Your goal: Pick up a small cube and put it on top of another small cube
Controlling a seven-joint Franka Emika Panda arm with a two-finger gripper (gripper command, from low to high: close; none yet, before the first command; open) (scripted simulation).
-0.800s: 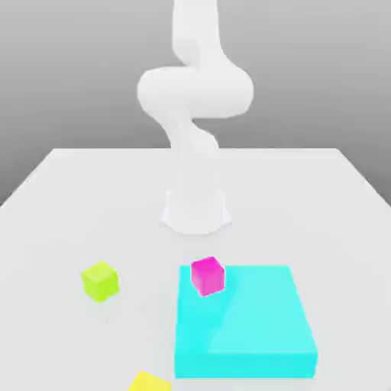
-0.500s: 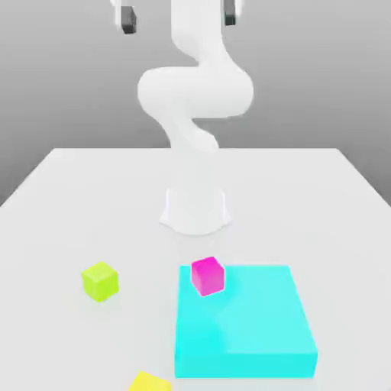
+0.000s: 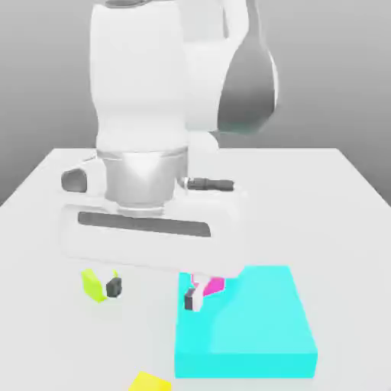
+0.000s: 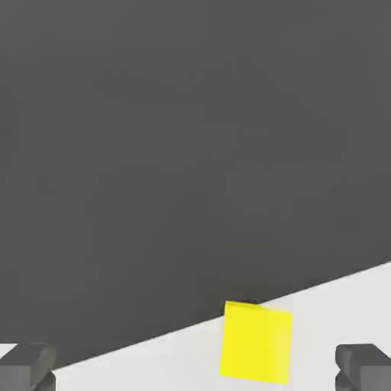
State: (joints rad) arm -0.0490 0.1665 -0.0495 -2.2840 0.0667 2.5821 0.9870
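White arm's end effector (image 3: pixel 153 294) has dropped low over the white tabletop (image 3: pixel 336 198), fingers spread and empty, between lime cube (image 3: pixel 95 283) and magenta cube (image 3: pixel 212 284); grasp not yet begun.

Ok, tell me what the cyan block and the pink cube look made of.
Cyan block: flat, matte, uniform colour with no grain or gloss, like plain plastic, though a render leaves it open. Pink cube: the same matte, solid-coloured look.
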